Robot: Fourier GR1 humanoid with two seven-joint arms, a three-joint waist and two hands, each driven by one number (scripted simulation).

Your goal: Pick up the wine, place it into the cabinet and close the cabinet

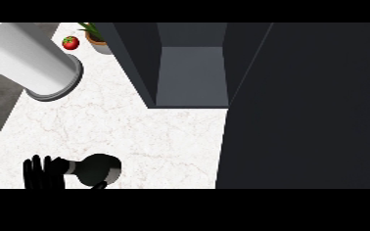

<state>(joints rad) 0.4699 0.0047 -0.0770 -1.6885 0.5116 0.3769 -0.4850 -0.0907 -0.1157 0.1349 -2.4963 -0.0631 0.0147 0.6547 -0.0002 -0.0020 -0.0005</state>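
**A:** Which of your hands shows?

**B:** Only 1. My left hand point(42, 173) is at the lower left edge of the head view, black against the pale counter point(151, 132). Its fingers point(51, 166) point up, straight and side by side, so it is spread and holds nothing that I can see. My right hand does not show.

**A:** And the wine?

**B:** The wine point(98, 169) is on the counter just to the right of my left hand. It is a dark rounded shape with a paler narrow end turned toward my fingers. That end comes very close to them, but I cannot tell whether they touch. I also cannot tell whether the bottle stands or lies on its side.

**A:** Is it anywhere near the cabinet?

**B:** No, it is well apart from it. The cabinet point(189, 73) is at the upper middle, dark grey and open, and its grey inside floor is bare. Its door point(303, 107) is a broad dark panel filling the right side of the view.

**A:** What else is on the counter?

**B:** There are 3 things, all at the upper left. A red round fruit point(70, 42) sits just beside a potted plant point(98, 40). Below and left of them is a large pale grey cylinder point(36, 63) with a darker rim.
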